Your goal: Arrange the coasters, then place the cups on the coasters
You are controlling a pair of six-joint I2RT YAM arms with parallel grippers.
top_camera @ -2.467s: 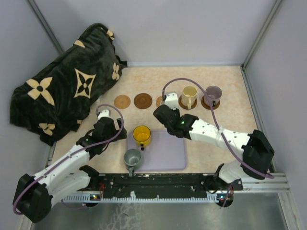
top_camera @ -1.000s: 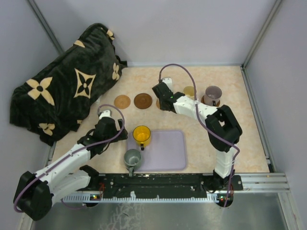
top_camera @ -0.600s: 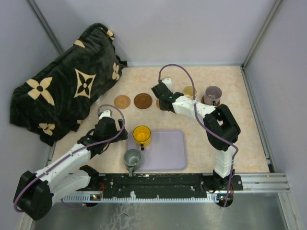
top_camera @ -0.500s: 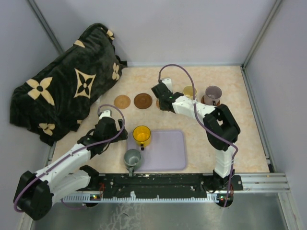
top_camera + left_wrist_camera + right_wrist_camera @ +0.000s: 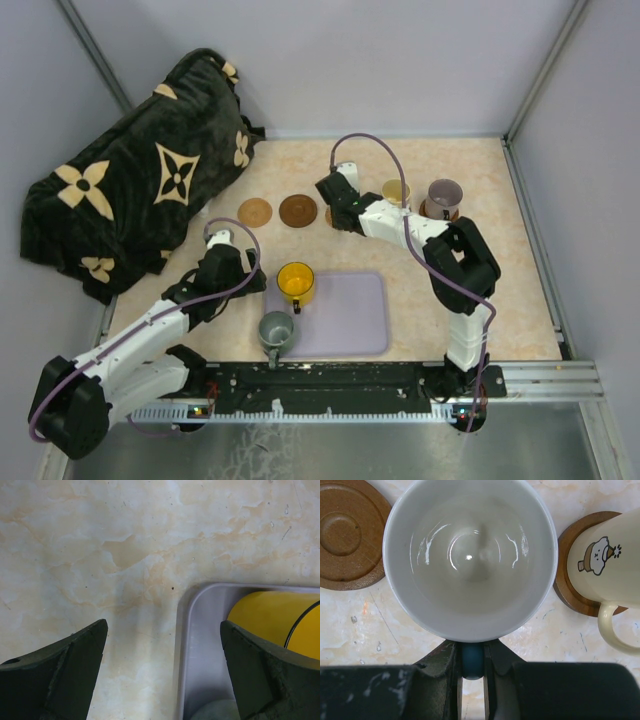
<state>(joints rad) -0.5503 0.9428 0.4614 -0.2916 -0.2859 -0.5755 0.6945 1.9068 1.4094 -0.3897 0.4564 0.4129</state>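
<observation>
Upright white mug (image 5: 470, 560) between brown coaster (image 5: 345, 535) and cream mug (image 5: 605, 560) on second coaster (image 5: 563, 575).

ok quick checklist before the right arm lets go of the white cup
1. right gripper shut on white cup handle: ok
2. coaster under white cup: cannot tell, the cup hides it
3. white cup apart from cream cup: ok
4. left gripper open, not touching yellow cup: ok
5. yellow cup and grey-green cup on coasters: not ok, both on the tray
</observation>
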